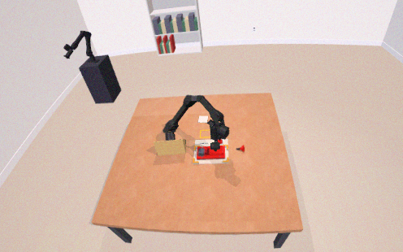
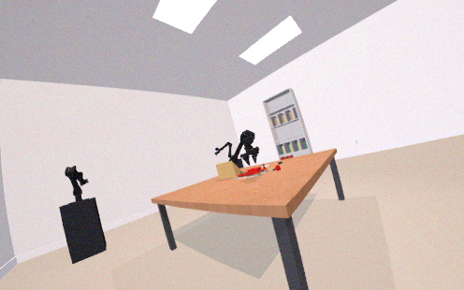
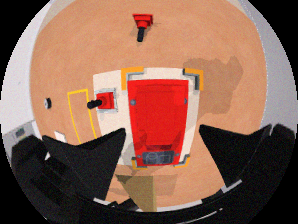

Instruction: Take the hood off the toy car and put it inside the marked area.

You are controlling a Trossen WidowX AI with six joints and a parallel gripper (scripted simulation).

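The red toy car (image 1: 211, 157) (image 2: 249, 173) sits on a white base with orange corner marks. Its hood (image 3: 160, 102) appears to be the broad red panel ahead of the dark windshield and looks in place. My gripper (image 1: 215, 149) (image 2: 251, 163) (image 3: 164, 131) is open and empty, pointing down above the car. In the wrist view its fingers stand on either side of the car. The marked area (image 1: 200, 133) (image 3: 77, 91) is a yellow outline behind the car in the top view, partly hidden there by the arm. No object shows in its visible part.
A tan box (image 1: 171, 147) (image 2: 226, 171) (image 3: 142, 190) stands beside the car's windshield end. A red piece with a black stem (image 1: 242, 149) (image 3: 143, 21) lies beyond the other end. A similar piece (image 3: 106, 101) sits between car and outline. A white square (image 1: 203, 119) lies farther back.
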